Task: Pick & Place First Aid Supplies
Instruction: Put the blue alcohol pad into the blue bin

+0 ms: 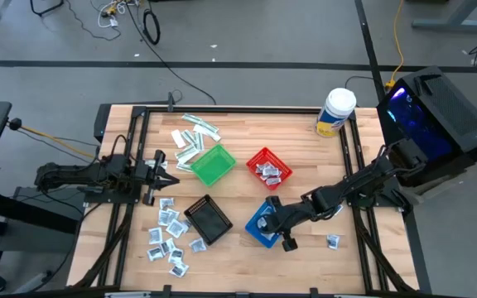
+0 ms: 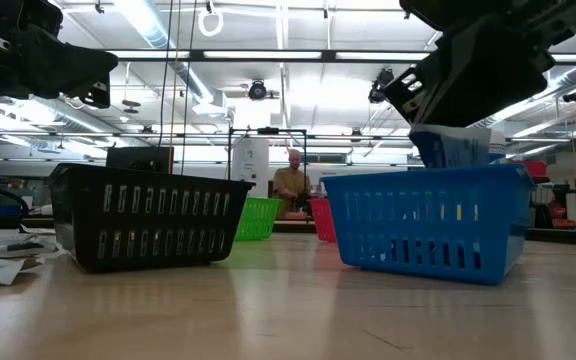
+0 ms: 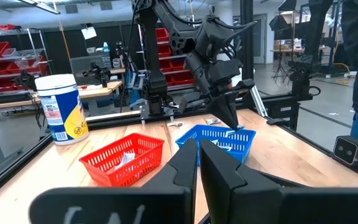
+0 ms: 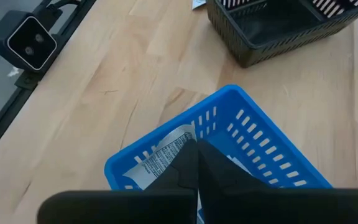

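Note:
My right gripper (image 1: pixel 273 217) hangs over the blue basket (image 1: pixel 257 228), slanting down, shut on a white printed packet (image 4: pixel 163 152) that reaches into the basket. My left gripper (image 1: pixel 162 165) waits shut and level at the table's left side, holding nothing. Loose first aid supplies lie flat on the table: narrow strips (image 1: pixel 193 134) at the far left, squarish sachets (image 1: pixel 168 236) at the near left, and one sachet (image 1: pixel 333 241) at the near right. A few more packets lie in the red basket (image 1: pixel 269 168). My right gripper pinches the white packet by one edge (image 4: pixel 188 138) between its two fingertips, coming from above and slanting down from the table's right. The packet hangs below the fingers (image 2: pixel 453 145), its lower part inside the blue basket; my own fingers hide the exact place of contact.
A green basket (image 1: pixel 212 164) and a black basket (image 1: pixel 209 219) stand mid-table. A white tub with a yellow label (image 1: pixel 335 112) stands at the far right. A person (image 2: pixel 290 180) sits in the room beyond the table. Bare wood lies along the near edge.

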`<act>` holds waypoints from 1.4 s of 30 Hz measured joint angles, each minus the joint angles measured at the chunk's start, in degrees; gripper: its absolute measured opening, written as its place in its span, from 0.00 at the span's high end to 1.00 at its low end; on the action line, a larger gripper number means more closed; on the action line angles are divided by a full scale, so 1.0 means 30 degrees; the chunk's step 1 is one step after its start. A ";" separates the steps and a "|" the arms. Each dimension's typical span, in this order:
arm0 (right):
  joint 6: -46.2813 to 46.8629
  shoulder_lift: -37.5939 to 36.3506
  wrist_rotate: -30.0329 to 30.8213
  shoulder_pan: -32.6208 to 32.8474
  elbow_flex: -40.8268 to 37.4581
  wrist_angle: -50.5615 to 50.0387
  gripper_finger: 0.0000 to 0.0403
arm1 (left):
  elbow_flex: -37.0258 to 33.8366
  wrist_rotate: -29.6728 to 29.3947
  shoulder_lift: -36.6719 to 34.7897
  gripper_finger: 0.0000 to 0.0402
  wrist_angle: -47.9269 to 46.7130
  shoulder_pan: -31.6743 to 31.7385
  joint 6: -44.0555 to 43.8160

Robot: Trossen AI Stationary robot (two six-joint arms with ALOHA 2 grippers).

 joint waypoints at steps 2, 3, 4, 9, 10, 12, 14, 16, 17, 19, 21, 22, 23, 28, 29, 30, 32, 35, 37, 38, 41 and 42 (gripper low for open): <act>0.0006 0.0000 0.0007 0.0000 0.0000 0.0000 1.00 | 0.0004 0.0000 -0.0004 0.94 -0.0004 -0.0004 0.0000; 0.0007 0.0000 0.0014 0.0000 0.0000 0.0000 1.00 | 0.0005 0.0000 0.0003 0.94 0.0003 -0.0004 0.0000; 0.0007 0.0000 0.0019 0.0000 0.0000 -0.0004 0.99 | 0.0001 0.0000 -0.0004 0.94 -0.0004 0.0003 0.0000; 0.0042 -0.0007 0.0189 0.0000 0.0000 -0.0022 0.94 | 0.0000 0.0000 -0.0001 0.94 0.0001 0.0001 0.0000; 0.0043 -0.0007 0.0189 0.0000 0.0000 -0.0022 0.93 | 0.0000 0.0000 0.0003 0.94 -0.0002 0.0000 0.0000; 0.0047 -0.0007 0.0189 0.0000 0.0000 -0.0060 0.90 | 0.0006 0.0000 -0.0003 0.94 -0.0004 -0.0003 0.0000; 0.0061 -0.0007 0.0189 0.0000 0.0000 -0.0102 0.87 | 0.0002 0.0000 0.0001 0.94 0.0000 -0.0004 0.0000; 0.0201 -0.0007 0.0189 0.0000 0.0000 -0.0102 0.84 | 0.0003 0.0000 -0.0004 0.94 0.0003 -0.0004 0.0000; 0.0402 -0.0007 0.0189 0.0000 0.0000 -0.0102 0.83 | 0.0003 0.0000 -0.0001 0.94 0.0003 0.0003 0.0000; 0.0752 -0.0007 0.0189 0.0000 0.0000 -0.0102 0.80 | 0.0007 0.0000 0.0002 0.94 -0.0003 0.0002 0.0000; 0.0844 -0.0007 0.0189 0.0000 0.0000 -0.0102 0.77 | 0.0007 0.0000 0.0003 0.94 0.0001 0.0001 0.0000; 0.0841 -0.0007 0.0189 0.0000 0.0000 -0.0102 0.76 | 0.0007 0.0000 0.0003 0.94 0.0002 -0.0004 0.0000; 0.0824 -0.0007 0.0189 0.0000 0.0000 -0.0102 0.75 | 0.0004 0.0000 0.0000 0.94 0.0003 -0.0004 0.0000; 0.0842 -0.0124 0.0183 0.0016 -0.0007 -0.0416 0.70 | 0.0000 0.0000 0.0003 0.94 -0.0002 0.0003 0.0000; 0.0844 -0.0281 0.0136 0.0054 -0.0007 -0.0676 0.70 | 0.0005 0.0000 -0.0002 0.94 0.0003 -0.0001 0.0000; 0.0806 -0.0490 0.0062 0.0076 -0.0007 -0.0918 0.69 | 0.0003 0.0000 0.0003 0.94 0.0003 0.0003 0.0000; 0.0456 -0.1029 -0.0007 0.0095 -0.0007 -0.1467 0.68 | 0.0000 0.0000 -0.0003 0.94 0.0000 -0.0002 0.0000; 0.0086 -0.1953 -0.0010 0.0102 -0.0007 -0.2495 0.66 | 0.0004 0.0000 0.0003 0.94 0.0000 -0.0001 0.0000; 0.0028 -0.2653 0.0173 0.0102 -0.0007 -0.3420 0.64 | 0.0004 0.0000 0.0000 0.94 -0.0001 -0.0001 0.0000; 0.0033 -0.2992 0.0304 0.0102 -0.0007 -0.3831 0.64 | 0.0007 0.0000 -0.0004 0.94 -0.0003 -0.0004 0.0000; -0.0006 -0.3915 0.0334 0.0214 -0.0007 -0.5457 0.61 | 0.0000 0.0000 0.0000 0.94 0.0003 0.0003 0.0000; -0.0080 -0.4202 0.0327 0.0257 -0.0007 -0.5910 0.59 | 0.0005 0.0000 0.0000 0.94 0.0003 -0.0002 0.0000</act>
